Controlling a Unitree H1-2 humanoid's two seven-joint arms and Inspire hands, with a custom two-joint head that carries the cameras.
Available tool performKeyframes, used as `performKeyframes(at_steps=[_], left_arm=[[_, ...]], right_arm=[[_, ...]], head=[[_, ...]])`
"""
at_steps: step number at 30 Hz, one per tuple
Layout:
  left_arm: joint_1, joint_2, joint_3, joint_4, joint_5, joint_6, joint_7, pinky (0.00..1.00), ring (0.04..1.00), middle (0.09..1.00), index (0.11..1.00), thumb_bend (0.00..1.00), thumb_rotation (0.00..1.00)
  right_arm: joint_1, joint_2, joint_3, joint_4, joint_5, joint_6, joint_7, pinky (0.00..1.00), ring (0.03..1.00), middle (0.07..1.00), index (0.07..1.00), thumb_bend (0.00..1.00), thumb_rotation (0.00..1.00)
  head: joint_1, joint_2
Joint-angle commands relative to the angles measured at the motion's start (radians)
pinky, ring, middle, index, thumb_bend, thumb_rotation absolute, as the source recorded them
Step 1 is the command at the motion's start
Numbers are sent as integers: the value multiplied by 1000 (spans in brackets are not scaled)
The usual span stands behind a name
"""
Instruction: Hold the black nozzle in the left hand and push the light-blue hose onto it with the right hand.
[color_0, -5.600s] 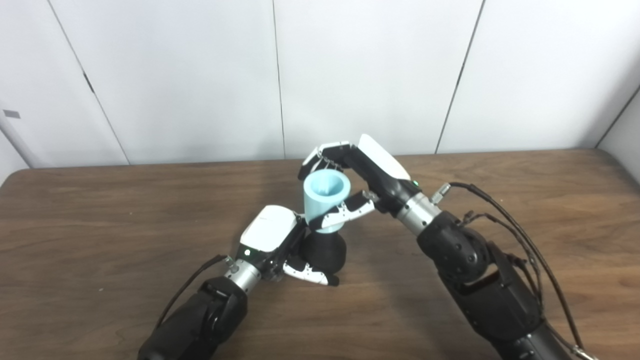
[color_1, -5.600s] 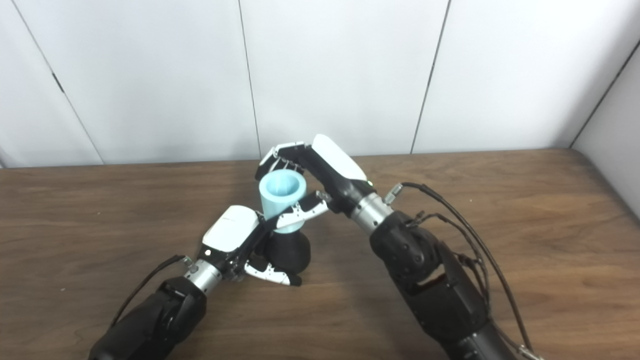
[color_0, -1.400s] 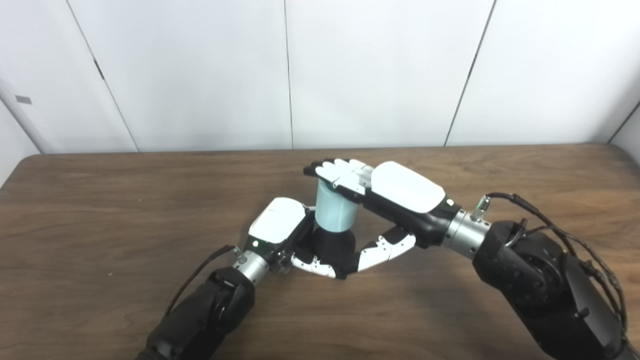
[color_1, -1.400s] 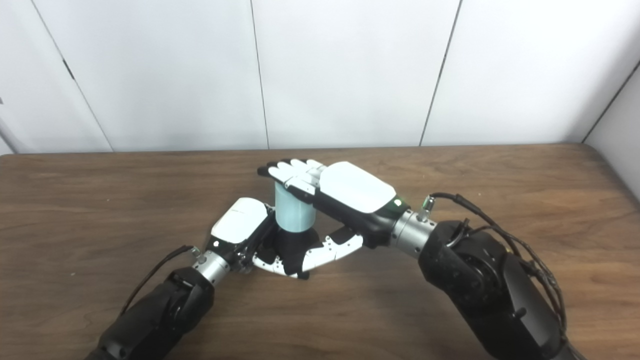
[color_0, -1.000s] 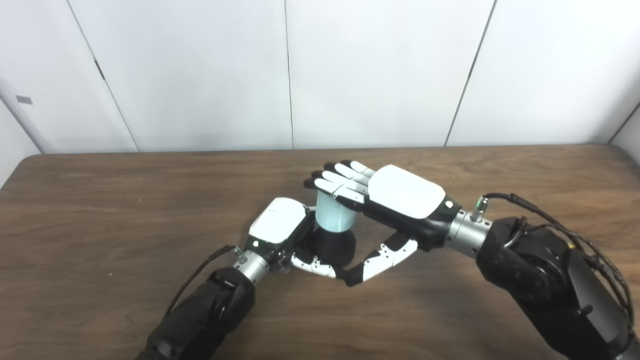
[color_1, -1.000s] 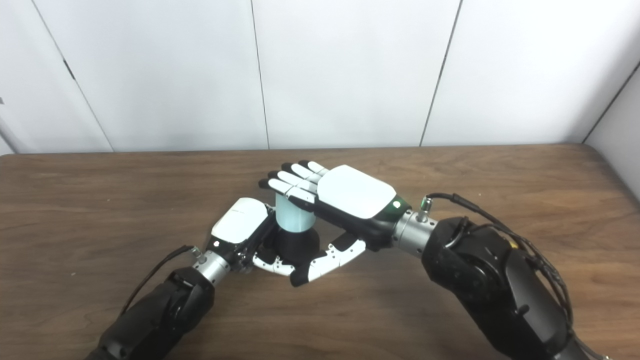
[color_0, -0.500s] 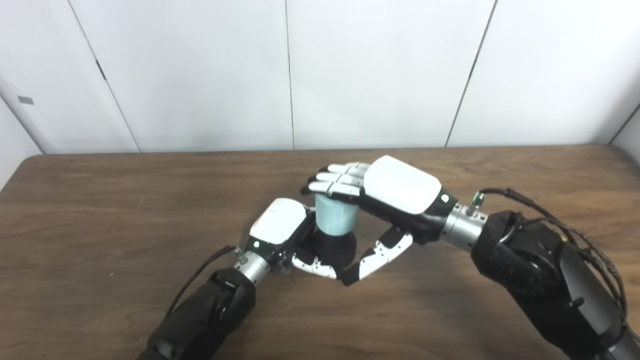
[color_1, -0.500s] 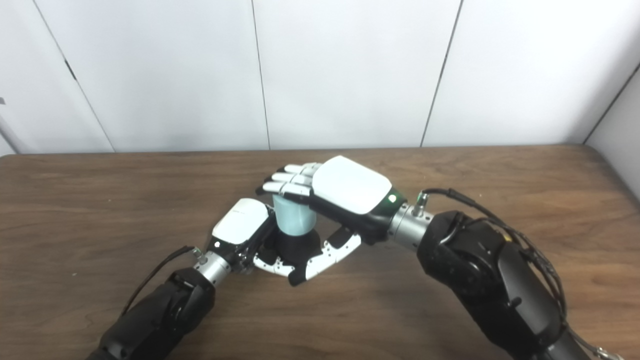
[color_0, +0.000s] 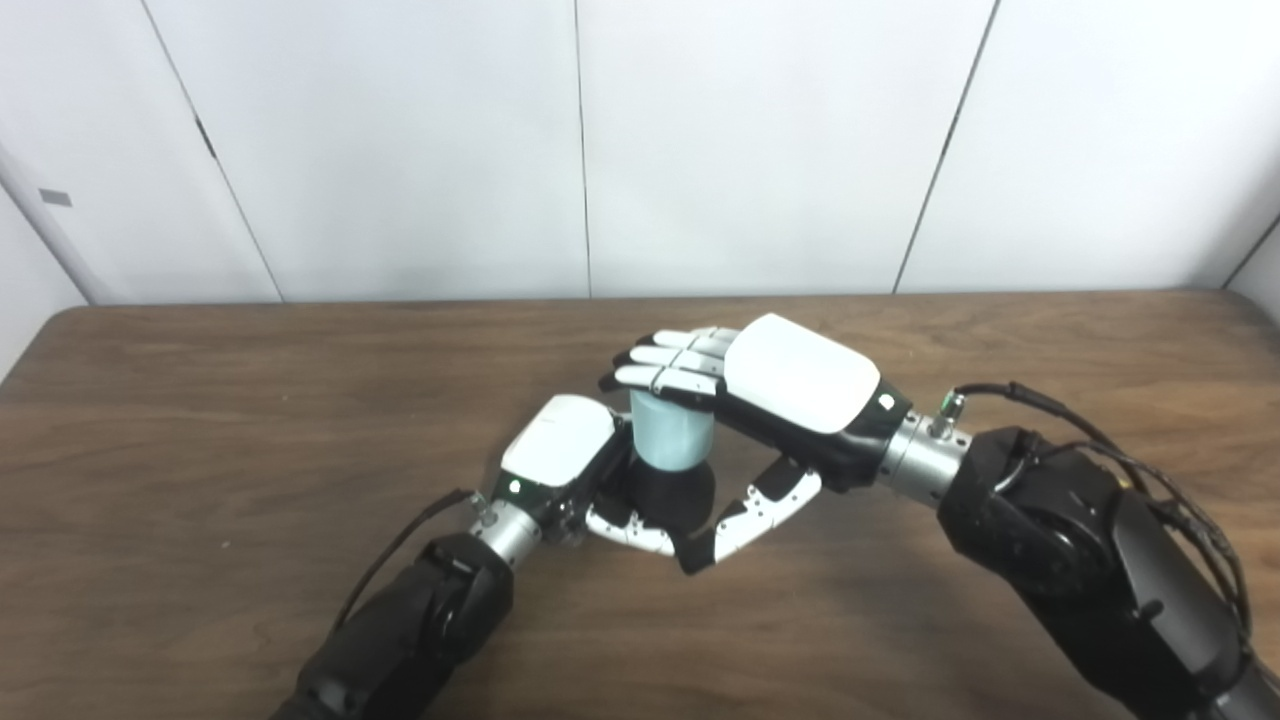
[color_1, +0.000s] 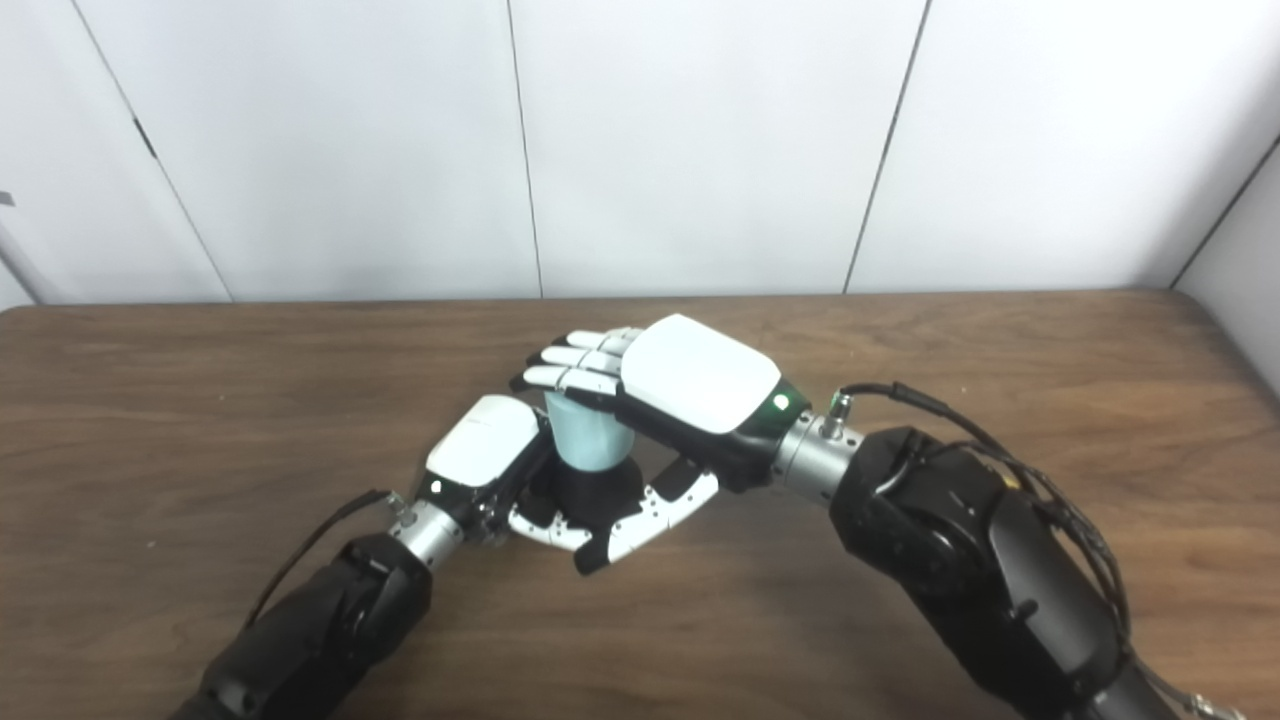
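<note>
The black nozzle stands on the brown table, and my left hand is shut on it from the left, thumb curled around its front. The light-blue hose, a short upright cylinder, sits on top of the nozzle. My right hand lies flat, palm down, on the hose's top end, fingers stretched out leftward past it and thumb hanging down beside the nozzle. It does not grip the hose. The hose's opening is hidden under the palm.
The table's far edge meets a white panelled wall. My right forearm with its cables crosses the table's right front. Nothing else lies on the wood.
My right hand let go of its side grip on the hose, turned palm down over the hose top, and the hose now sits lower on the nozzle. The left hand kept its hold.
</note>
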Motion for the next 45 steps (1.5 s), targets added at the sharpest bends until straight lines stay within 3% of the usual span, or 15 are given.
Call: performKeyframes(at_steps=[1, 6, 14, 22, 24, 28, 32, 36, 39, 42, 45], left_arm=[[77, -2, -53, 61, 34, 3, -109, 382, 402, 455, 524, 501, 0], [77, -2, -52, 54, 33, 12, -120, 357, 399, 458, 521, 501, 0], [72, 1, -55, 53, 41, 8, -115, 363, 407, 460, 520, 502, 0], [69, 4, -54, 50, 40, 13, -126, 392, 421, 462, 516, 503, 0], [71, 2, -52, 51, 38, 16, -124, 389, 423, 463, 514, 503, 0], [70, 0, -53, 62, 41, 10, -112, 352, 411, 460, 516, 503, 0], [67, -5, -53, 78, 42, -3, -93, 333, 395, 447, 523, 501, 0], [65, -10, -53, 85, 43, -5, -86, 329, 387, 445, 524, 500, 0], [64, -11, -54, 85, 46, -1, -89, 339, 389, 445, 526, 500, 0], [65, -11, -53, 81, 43, 2, -94, 339, 389, 444, 527, 500, 0], [66, -8, -52, 78, 40, 2, -100, 333, 388, 444, 526, 500, 0]], right_arm=[[46, -20, 52, 33, 6, -41, 67, 816, 896, 915, 888, 811, 895], [70, -9, 37, 37, -15, -13, 34, 853, 924, 934, 909, 765, 932], [119, 8, 25, 50, -12, 1, -7, 860, 932, 941, 913, 732, 888], [112, 23, 15, 41, 12, -52, -74, 876, 942, 949, 927, 708, 866], [108, 46, -15, 30, 41, -69, -131, 833, 927, 956, 939, 696, 786], [90, 139, -110, 15, 164, -67, -241, 621, 802, 904, 912, 659, 425], [56, 236, -199, 8, 281, -20, -278, 628, 806, 886, 893, 645, 269], [42, 339, -297, -10, 433, 111, -295, 552, 745, 848, 881, 697, 205], [40, 387, -358, -4, 500, 158, -334, 518, 725, 863, 888, 684, 182], [39, 418, -418, 14, 551, 188, -378, 601, 763, 869, 902, 725, 221], [34, 422, -442, 17, 559, 220, -395, 653, 804, 894, 917, 758, 271]], head=[[-1, 1], [0, 3], [5, 6], [6, 5], [5, 4], [2, 0], [-1, -4], [2, -6], [3, -6], [4, -5], [4, -4]])
